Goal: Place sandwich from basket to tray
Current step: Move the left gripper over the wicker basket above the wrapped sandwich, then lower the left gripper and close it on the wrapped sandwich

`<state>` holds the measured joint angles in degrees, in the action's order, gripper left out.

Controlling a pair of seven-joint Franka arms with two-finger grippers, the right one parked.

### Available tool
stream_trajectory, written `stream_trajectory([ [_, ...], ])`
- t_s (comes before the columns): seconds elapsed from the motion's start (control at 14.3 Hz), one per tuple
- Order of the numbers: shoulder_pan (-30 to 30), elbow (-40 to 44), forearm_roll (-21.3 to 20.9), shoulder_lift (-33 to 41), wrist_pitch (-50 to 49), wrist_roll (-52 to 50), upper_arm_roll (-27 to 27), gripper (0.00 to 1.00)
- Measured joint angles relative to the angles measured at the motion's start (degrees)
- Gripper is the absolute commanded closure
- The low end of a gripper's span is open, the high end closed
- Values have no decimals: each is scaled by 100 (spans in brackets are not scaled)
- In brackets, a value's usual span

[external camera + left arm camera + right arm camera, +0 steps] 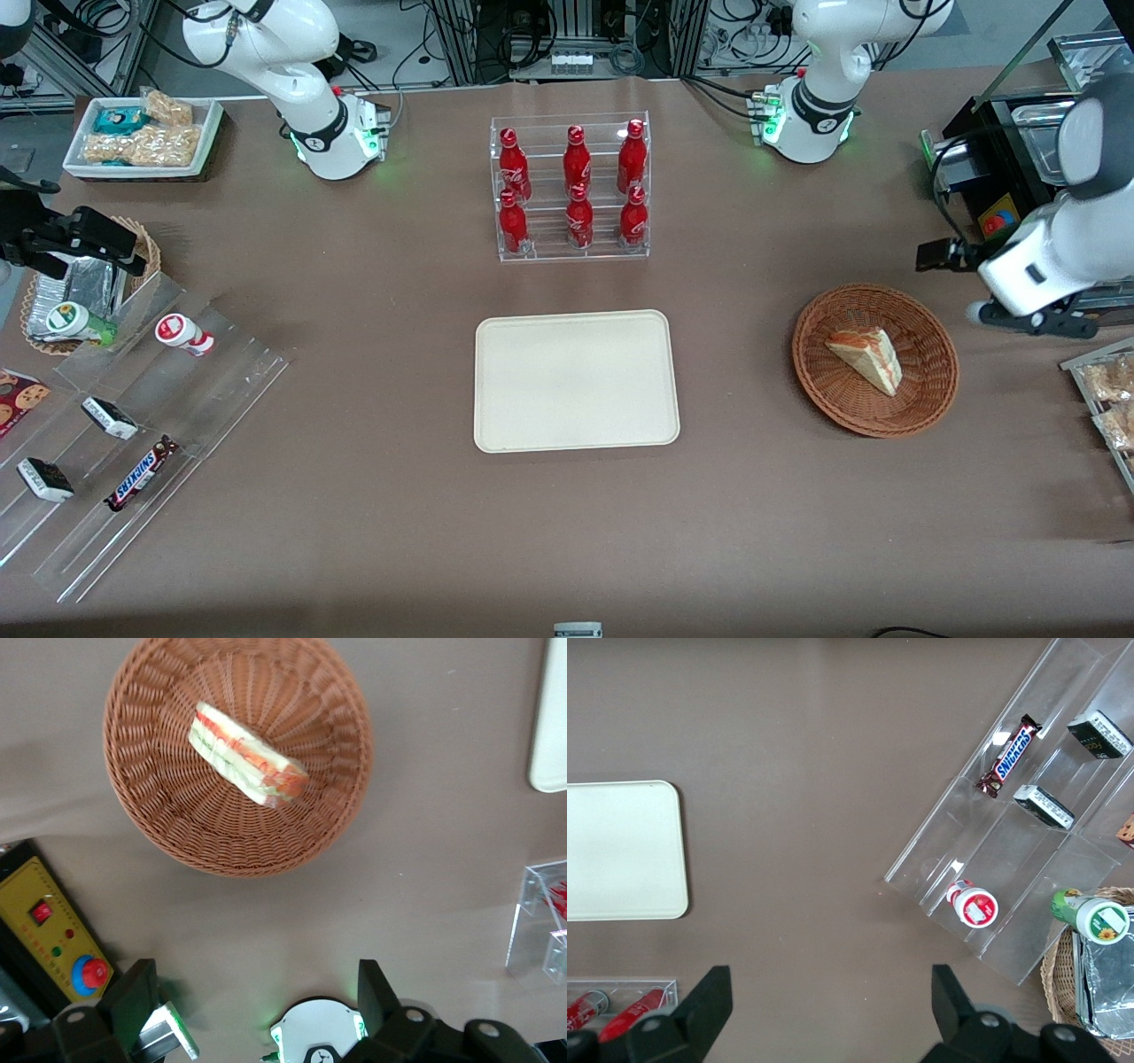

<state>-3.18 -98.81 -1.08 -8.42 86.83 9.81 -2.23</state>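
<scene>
From the front, the sandwich (866, 358) lies on its side in the round wicker basket (930, 390), toward the working arm's end of the bench (354, 532), with its point aimed at the camera. The tray (577, 381) sits bare at mid-bench, well apart from the basket and nearer the camera than the clear rack of red bottles (571, 188). The gripper (1032, 317) hangs just beside the basket, off over its rim rather than above the sandwich, and here its fingers are too hidden under the wrist to read. The left wrist view settles that: the two dark fingers (135, 1001) stand wide apart with nothing between them, and the sandwich (246, 755) shows its striped filling, lying slantwise in the basket (168, 828). A yellow control box (49, 935) sits close by. The main risks, as I judge them: the wedge is soft and layered, so a hard squeeze could crush it or push out the filling, while a loose one could drop it on the way to the tray (551, 718). Descending without turning to match the slant could catch the woven rim and drag the light basket. The right wrist view shows the bare tray (620, 850), a snack rack (1010, 877), some of the red bottles and another wicker basket.
</scene>
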Motion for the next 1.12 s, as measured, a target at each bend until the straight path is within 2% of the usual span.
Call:
stream_trajectory([
  [0.28, -214, -692, 1, -481, 1253, -101, 16, 0],
  [0.42, -215, -1130, 2, -524, 1963, -627, 13, 0],
  [0.56, -209, -1368, 5, -540, 2421, -1632, -2, 0],
  [0.84, -157, -1420, 4, -621, 3049, -4302, -71, 0],
  [1.12, -147, -1442, 11, -647, 3079, -5931, -85, 0],
])
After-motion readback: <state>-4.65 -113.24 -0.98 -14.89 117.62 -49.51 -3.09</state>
